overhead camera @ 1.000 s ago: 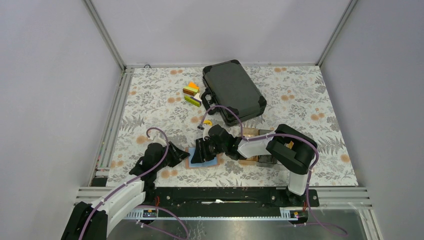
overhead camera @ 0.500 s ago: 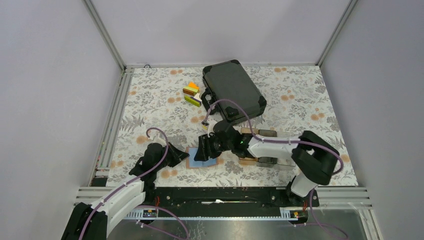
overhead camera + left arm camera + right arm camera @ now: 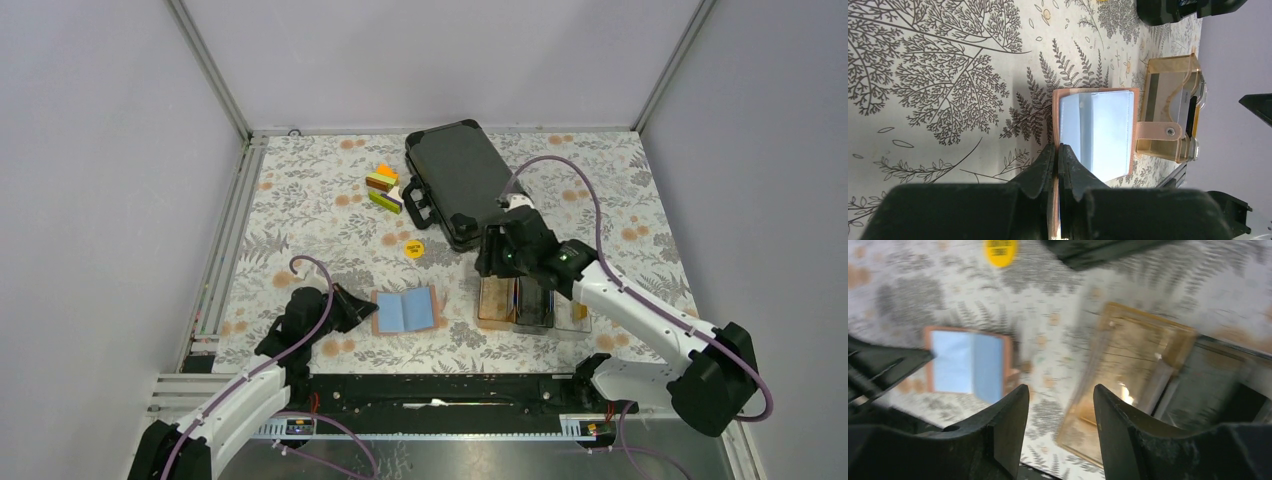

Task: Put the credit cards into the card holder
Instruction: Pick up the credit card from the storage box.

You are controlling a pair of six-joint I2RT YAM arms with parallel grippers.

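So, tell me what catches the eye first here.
The pink wallet lies open, blue inside up, near the front edge, its left edge pinched in the left end effector. The right end effector hangs open above the clear tray, with a big black case behind.

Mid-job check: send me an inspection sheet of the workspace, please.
Surface: floral cloth, lying flat.
Job's things: card holder lies open, pockets up; cards seem to sit in the clear tray.
Clutter: black case, coloured blocks, yellow disc.
Grippers: left gripper shut on the card holder's edge; right gripper open, empty, above the tray.
Cables: a purple cable loops off each arm.
Surroundings: grey walls, metal frame; nothing else seen.
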